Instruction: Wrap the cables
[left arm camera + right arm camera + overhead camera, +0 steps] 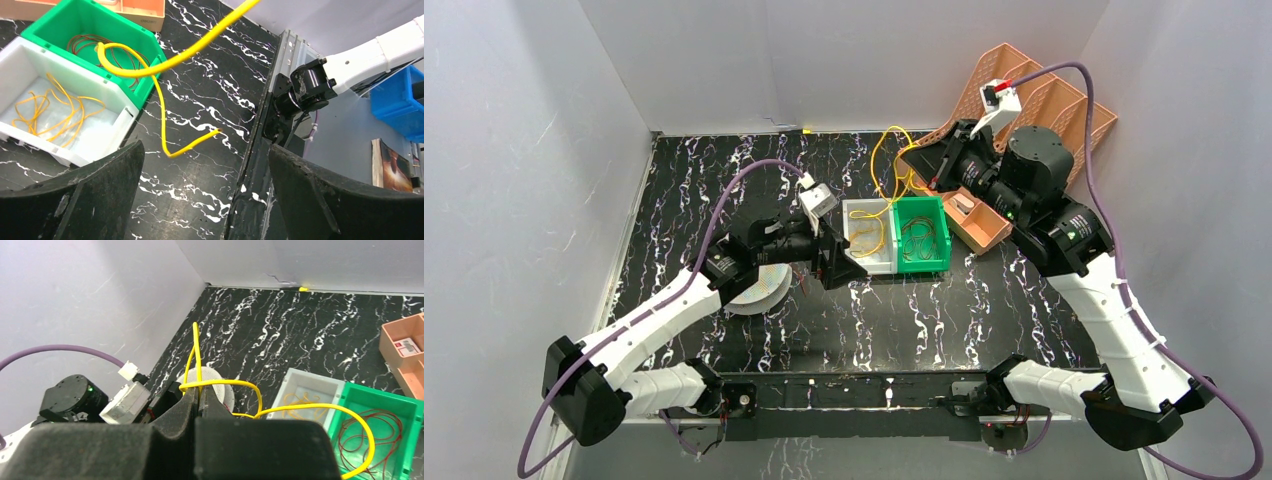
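One yellow cable point(874, 160) hangs in loose loops over the bins, and my right gripper point(927, 172) is shut on it. The right wrist view shows this cable point(305, 408) pinched between the closed fingertips of the right gripper point(198, 392), looping right over the green bin. My left gripper point(205, 150) is open above the table with nothing between its fingers. The cable point(165, 65) dangles ahead of it, its free end well above the table. Several more yellow cables point(55, 112) lie in the white bin point(117, 100). The white round spool point(759, 290) sits partly under my left arm.
A green bin point(921, 258) holding dark brown wires stands against the white bin point(871, 262). Orange trays point(1064, 110) lean at the back right and another lies near the right gripper. The black mounting rail point(260, 150) runs along the near edge.
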Robot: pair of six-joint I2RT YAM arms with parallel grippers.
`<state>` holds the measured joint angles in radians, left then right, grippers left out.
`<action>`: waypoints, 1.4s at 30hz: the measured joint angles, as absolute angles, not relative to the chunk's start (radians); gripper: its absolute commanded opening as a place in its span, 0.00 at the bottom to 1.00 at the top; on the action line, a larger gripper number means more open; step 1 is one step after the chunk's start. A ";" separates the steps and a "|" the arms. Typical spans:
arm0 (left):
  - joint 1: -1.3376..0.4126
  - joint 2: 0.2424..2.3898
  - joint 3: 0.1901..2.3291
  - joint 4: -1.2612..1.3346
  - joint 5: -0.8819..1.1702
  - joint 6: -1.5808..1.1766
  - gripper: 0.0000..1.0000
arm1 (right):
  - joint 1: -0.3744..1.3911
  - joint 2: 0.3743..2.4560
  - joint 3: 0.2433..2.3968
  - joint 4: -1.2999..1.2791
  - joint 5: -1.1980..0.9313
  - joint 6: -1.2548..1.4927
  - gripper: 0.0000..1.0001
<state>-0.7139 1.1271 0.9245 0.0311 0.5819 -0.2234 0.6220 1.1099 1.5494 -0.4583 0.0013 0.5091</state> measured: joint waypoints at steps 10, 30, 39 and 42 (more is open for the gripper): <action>-0.714 1.132 0.894 0.118 0.586 -0.176 0.80 | 0.622 1.121 1.562 -0.414 -0.094 0.572 0.00; -0.714 1.182 0.877 0.143 0.662 -0.189 0.00 | 0.622 1.118 1.562 -0.385 -0.133 0.610 0.00; -0.714 1.187 0.887 0.094 0.681 -0.194 0.00 | 0.622 1.050 1.488 -0.390 -0.029 0.599 0.00; -0.714 1.187 0.905 0.057 0.698 -0.192 0.00 | 0.622 1.026 1.440 -0.393 0.043 0.595 0.00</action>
<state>-0.7139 1.1866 0.9051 0.0570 0.6979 -0.1917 0.6220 1.0256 1.4403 -0.3935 0.0433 0.5945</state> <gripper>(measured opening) 0.009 0.020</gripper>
